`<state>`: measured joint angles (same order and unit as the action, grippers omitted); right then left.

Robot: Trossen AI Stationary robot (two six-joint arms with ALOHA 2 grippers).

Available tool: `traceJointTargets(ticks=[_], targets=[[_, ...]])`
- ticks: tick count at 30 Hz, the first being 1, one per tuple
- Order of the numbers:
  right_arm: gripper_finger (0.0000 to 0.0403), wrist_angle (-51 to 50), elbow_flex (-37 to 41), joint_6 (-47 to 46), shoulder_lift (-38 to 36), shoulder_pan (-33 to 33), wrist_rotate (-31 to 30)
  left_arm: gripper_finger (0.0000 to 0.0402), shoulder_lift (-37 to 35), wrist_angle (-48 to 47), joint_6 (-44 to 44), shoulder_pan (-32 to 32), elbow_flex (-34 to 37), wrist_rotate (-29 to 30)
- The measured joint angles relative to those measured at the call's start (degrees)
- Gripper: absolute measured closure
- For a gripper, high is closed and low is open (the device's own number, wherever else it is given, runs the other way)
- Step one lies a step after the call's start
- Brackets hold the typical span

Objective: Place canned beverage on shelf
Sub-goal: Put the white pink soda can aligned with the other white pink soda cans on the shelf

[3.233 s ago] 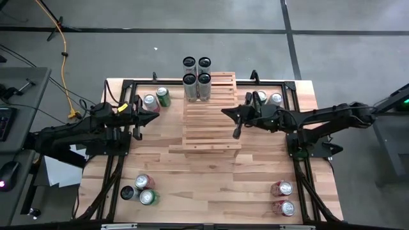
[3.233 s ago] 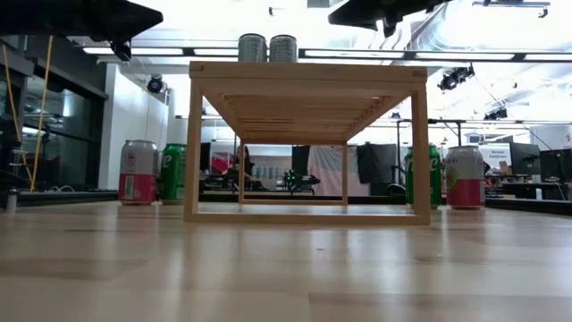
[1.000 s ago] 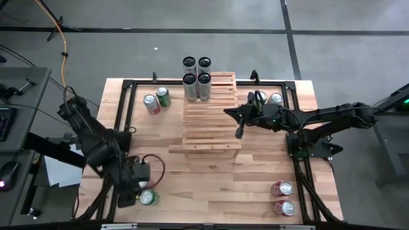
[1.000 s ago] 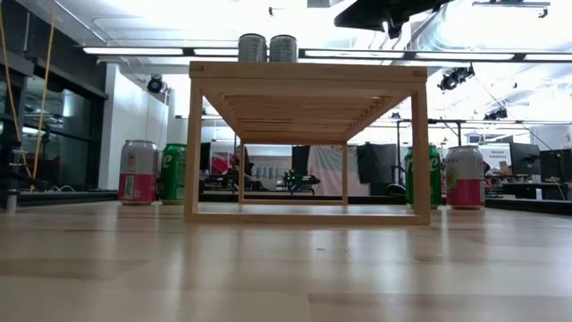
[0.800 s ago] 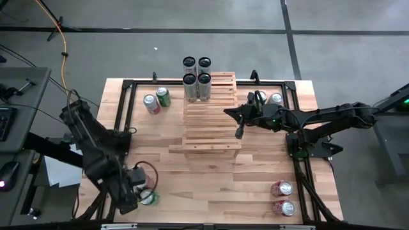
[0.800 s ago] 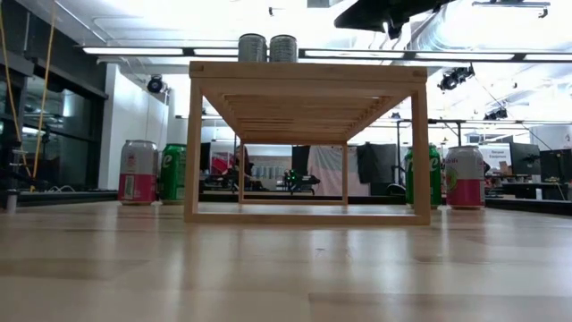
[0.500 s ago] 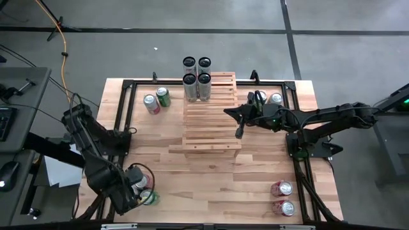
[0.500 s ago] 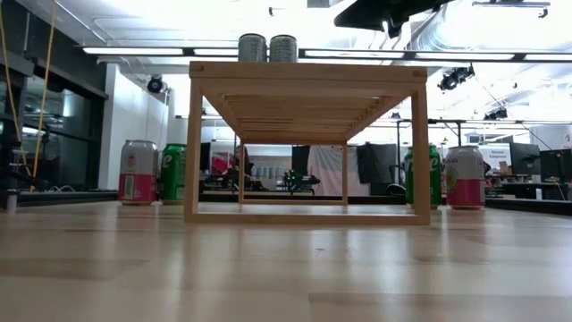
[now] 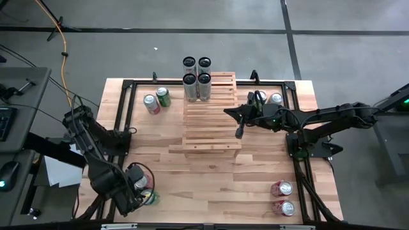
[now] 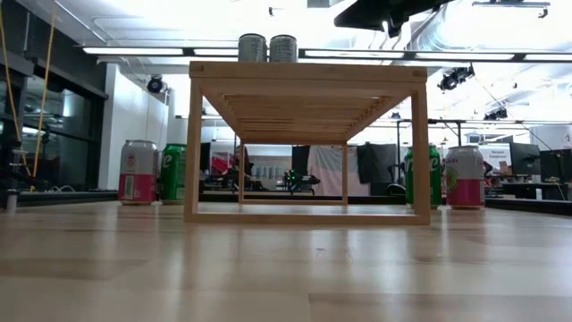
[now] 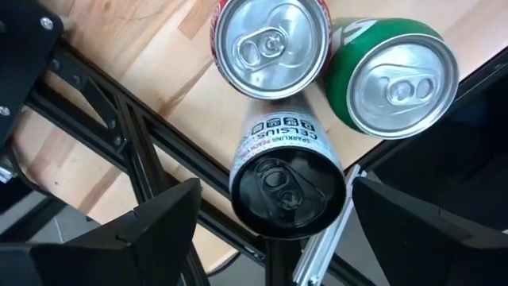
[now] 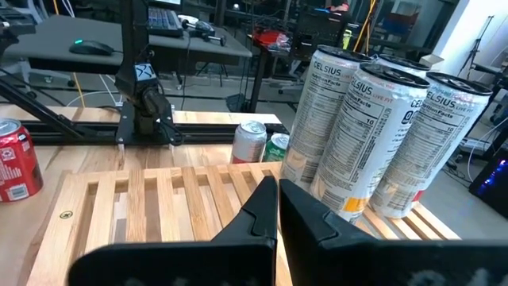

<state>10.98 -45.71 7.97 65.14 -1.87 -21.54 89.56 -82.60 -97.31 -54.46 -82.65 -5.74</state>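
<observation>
Four tall white cans (image 9: 197,78) standing upright in a tight square on the shelf (image 9: 208,115), at its far top step; remaining slats of the shelf bare. Shelf placed mid-desk, toward the far edge of the desk (image 9: 211,172).

Left of the shelf, near the far desk edge: a pink can (image 9: 150,103) and a green can (image 9: 163,96) side by side, touching or nearly so. Right of the shelf, at the same depth: another green-and-pink pair (image 10: 450,177), partly hidden under the right arm from above. Well right of the shelf, at the near desk corner: two red cans (image 9: 282,197), one behind the other.

Well left of the shelf, at the near desk corner: a cluster of three, seen past the left wrist as a black-topped white can (image 11: 286,184), a red can (image 11: 271,41) and a green can (image 11: 390,75), all upright, touching, crowded against the black frame rail at the desk edge.

Left pincer (image 11: 274,218) directly above that cluster, fingers spread wide either side of the black-topped can, not closed on it. Right pincer (image 9: 238,132) hovering just over the shelf's right edge, fingers pressed together, empty.

Broad open wood between the shelf and the near desk edge.
</observation>
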Motion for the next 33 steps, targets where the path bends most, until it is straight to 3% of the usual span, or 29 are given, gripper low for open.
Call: traceJointTargets(ticks=[14,22,33], targets=[[0.0402,-1.3,0.0,0.0,0.0,0.0,0.0,0.008,0.2,5.0,-2.6,-0.2,0.3,0.0],[0.0402,-1.3,0.0,0.0,0.0,0.0,0.0,0.008,4.1,0.8,1.2,-0.3,0.3,-6.3],[0.0402,-0.9,0.0,0.0,0.0,0.0,0.0,0.008,4.3,-0.6,2.1,0.3,0.3,-5.4]])
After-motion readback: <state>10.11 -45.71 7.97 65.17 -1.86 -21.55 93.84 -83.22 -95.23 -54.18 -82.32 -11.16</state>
